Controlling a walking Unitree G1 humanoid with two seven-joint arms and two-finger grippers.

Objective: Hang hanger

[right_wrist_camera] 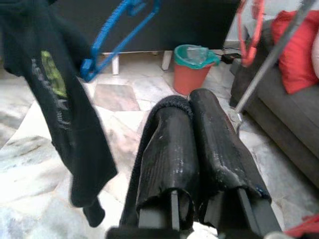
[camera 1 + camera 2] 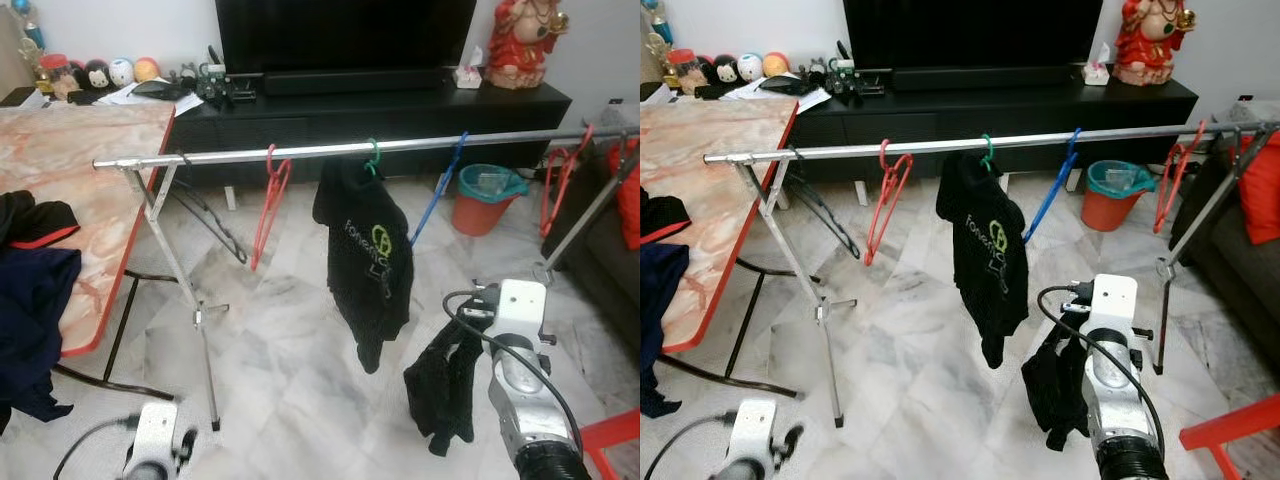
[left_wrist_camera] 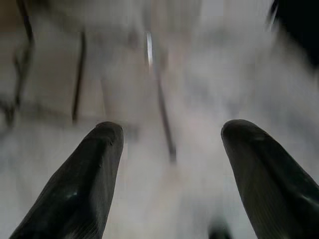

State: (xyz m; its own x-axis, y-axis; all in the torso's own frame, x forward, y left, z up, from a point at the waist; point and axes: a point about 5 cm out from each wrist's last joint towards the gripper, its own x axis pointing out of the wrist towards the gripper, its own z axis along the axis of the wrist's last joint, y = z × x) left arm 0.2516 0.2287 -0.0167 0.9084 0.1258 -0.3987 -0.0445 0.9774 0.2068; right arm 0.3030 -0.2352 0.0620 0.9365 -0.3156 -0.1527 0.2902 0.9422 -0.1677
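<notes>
From the left eye view, the right tool [image 2: 470, 345] is carrying a black garment [image 2: 442, 385] low in front of the robot, below the metal clothes rail [image 2: 330, 150]; its hanger cannot be made out, so the hanging is judged not yet done. The rail is already bearing a red hanger [image 2: 268, 205], a black T-shirt [image 2: 365, 255] on a green hanger [image 2: 373, 158] and a blue hanger [image 2: 437, 195]. Open rail is lying between the blue hanger and the red hangers [image 2: 558, 180] near the sofa [image 2: 610, 250]. The worktop [image 2: 70, 180] is crowding the left side.

The right eye view is showing the left tool [image 2: 785, 440] hanging low over the floor.

The left wrist view is showing its fingers [image 3: 79, 184] spread apart, holding nothing.

The right wrist view is showing the fingers [image 1: 172, 154] pressed together on dark cloth, with an orange bin [image 1: 195, 67] beyond.
</notes>
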